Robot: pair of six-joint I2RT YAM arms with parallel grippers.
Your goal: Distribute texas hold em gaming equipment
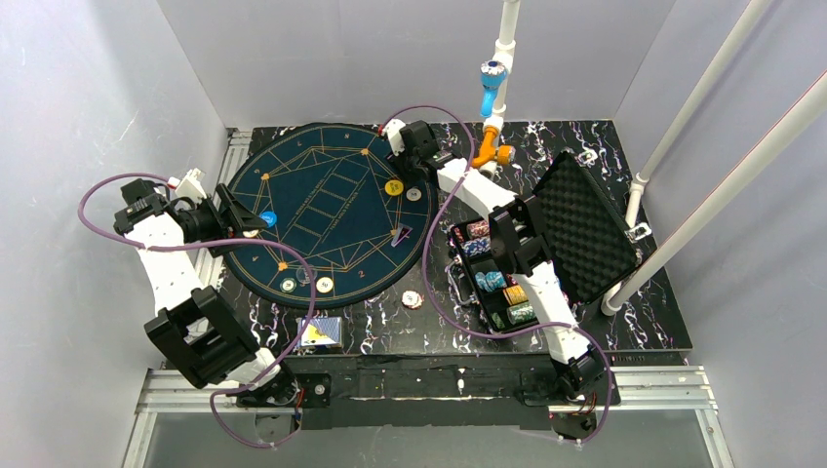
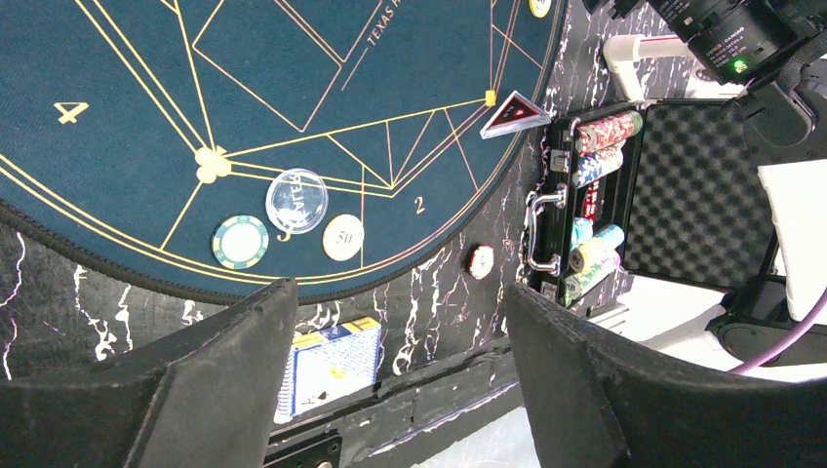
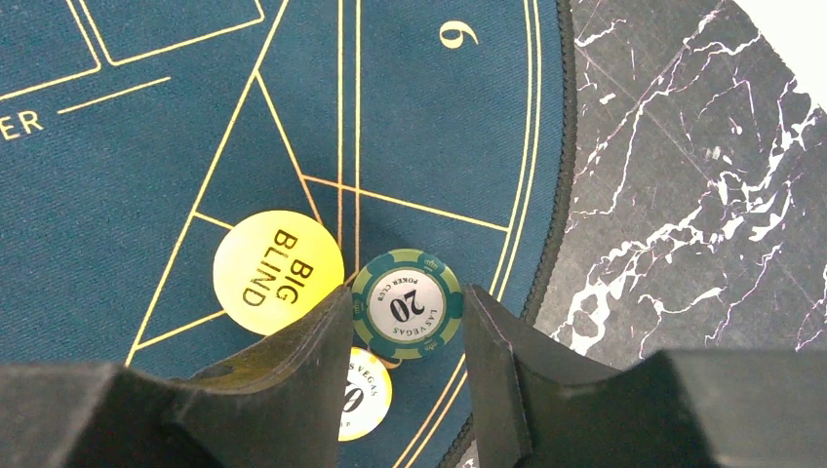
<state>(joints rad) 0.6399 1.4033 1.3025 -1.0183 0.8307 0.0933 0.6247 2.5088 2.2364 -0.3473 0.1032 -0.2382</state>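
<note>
From above, the black marbled bench (image 1: 644, 322) carries a round mat (image 1: 332, 166) of dark blue on its left part and an open black case (image 1: 585, 219) on its right part; rows of chips (image 1: 492, 278) stand on edge in the lower half of the case. The left tool (image 1: 239, 216) hangs over the left rim of the mat, and a blue disc (image 1: 268, 218) lies on the mat just beside it; the right tool (image 1: 417, 178) reaches over the far right rim of the mat, next to a yellow disc (image 1: 393, 187). A red and white chip (image 1: 412, 299) lies on the bare bench between mat and case; a pack of cards (image 1: 323, 332) with a blue back lies on the bench near the near rim of the mat.

In the left wrist camera, the left tool (image 2: 400, 375) stands wide open and has hold of nothing; the pack of cards (image 2: 332, 375) shows in the gap, down on the bench. On the mat, close together, lie a green chip (image 2: 240, 241), a clear disc (image 2: 295, 200) and a pale 50 chip (image 2: 343, 237); the red and white chip (image 2: 481, 260) lies just beside the handle side of the case (image 2: 683, 185).

In the right wrist camera, the right tool (image 3: 408, 327) is open only about as wide as one chip; a green 20 chip (image 3: 407, 292) lies flat on the mat in this gap, and I cannot tell whether the fingers (image 3: 312, 341) touch it. The yellow disc (image 3: 278, 271), marked BIG BLIND, lies just beside this chip; a pale chip (image 3: 366, 395) is half hidden under the left finger; all three are near the rim of the mat.
</note>
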